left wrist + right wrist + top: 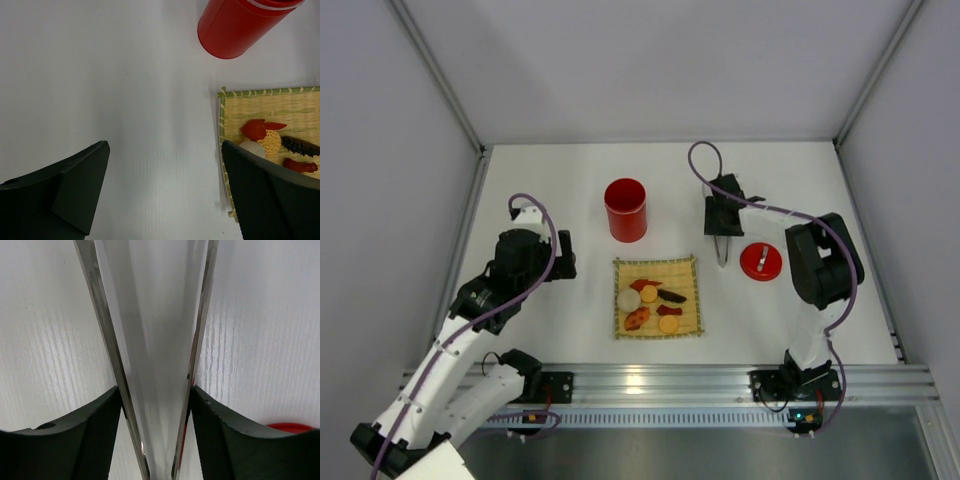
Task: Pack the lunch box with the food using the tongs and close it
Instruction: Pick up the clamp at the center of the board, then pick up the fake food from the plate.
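Note:
The silver tongs [722, 252] lie on the table between the bamboo mat and the red lid [760, 261]. My right gripper [721, 228] stands over them. In the right wrist view both fingers [100, 435] press against the outer sides of the two tong arms [107, 335], so the right gripper [156, 390] is shut on the tongs. The red lunch box [625, 209] stands open and upright behind the mat. The food [650, 298] lies on the mat. My left gripper [563, 256] hovers left of the mat, open and empty [164, 150], with the lunch box [235, 27] ahead of it.
The square bamboo mat [685, 268] lies in the middle near the front, its edge [270, 102] by my left gripper's right finger. A sliver of the lid [292, 427] shows in the right wrist view. Grey walls enclose the table, and a metal rail [650, 380] runs along the front.

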You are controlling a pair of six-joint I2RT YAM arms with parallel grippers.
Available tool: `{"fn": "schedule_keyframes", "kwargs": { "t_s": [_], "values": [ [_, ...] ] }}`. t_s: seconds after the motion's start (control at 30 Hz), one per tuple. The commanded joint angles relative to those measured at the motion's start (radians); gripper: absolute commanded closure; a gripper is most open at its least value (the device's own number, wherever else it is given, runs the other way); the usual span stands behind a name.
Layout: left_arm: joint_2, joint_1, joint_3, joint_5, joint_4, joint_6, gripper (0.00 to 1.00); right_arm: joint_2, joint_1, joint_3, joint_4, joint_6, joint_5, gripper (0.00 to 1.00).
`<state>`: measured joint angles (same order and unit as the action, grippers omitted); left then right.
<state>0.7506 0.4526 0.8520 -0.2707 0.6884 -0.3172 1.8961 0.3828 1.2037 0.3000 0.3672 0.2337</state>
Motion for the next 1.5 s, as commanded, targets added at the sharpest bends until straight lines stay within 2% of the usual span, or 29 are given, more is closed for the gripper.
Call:
{"fn": "schedule_keyframes", "kwargs": {
  "t_s": [0.0,0.33,0.6,0.93,1.23,1.47],
  "values": [
    [-0.011,0.003,0.058,-0.013,0.028,-0.039,0.01,-0.054,-0.002,-0.024,-0.021,0.013,-0.027,0.45],
    [-0.129,0.001,0.058,-0.038,0.053,-0.068,0.01,-0.259,0.03,-0.006,0.079,-0.002,0.023,0.47],
    [-0.12,0.003,0.05,-0.022,0.028,-0.092,0.01,-0.405,0.064,-0.042,0.152,-0.007,0.047,0.47],
    [-0.109,0.003,0.044,-0.032,0.022,-0.079,0.01,-0.678,0.139,-0.121,0.252,0.006,0.047,0.48],
    [-0.14,0.003,0.005,-0.019,-0.006,-0.075,0.01,-0.877,0.369,-0.199,0.381,0.119,0.075,0.5],
    [-0.158,0.003,-0.005,-0.015,-0.012,-0.075,0.01,-0.89,0.684,-0.225,0.422,0.246,0.168,0.5]
  ]
}}
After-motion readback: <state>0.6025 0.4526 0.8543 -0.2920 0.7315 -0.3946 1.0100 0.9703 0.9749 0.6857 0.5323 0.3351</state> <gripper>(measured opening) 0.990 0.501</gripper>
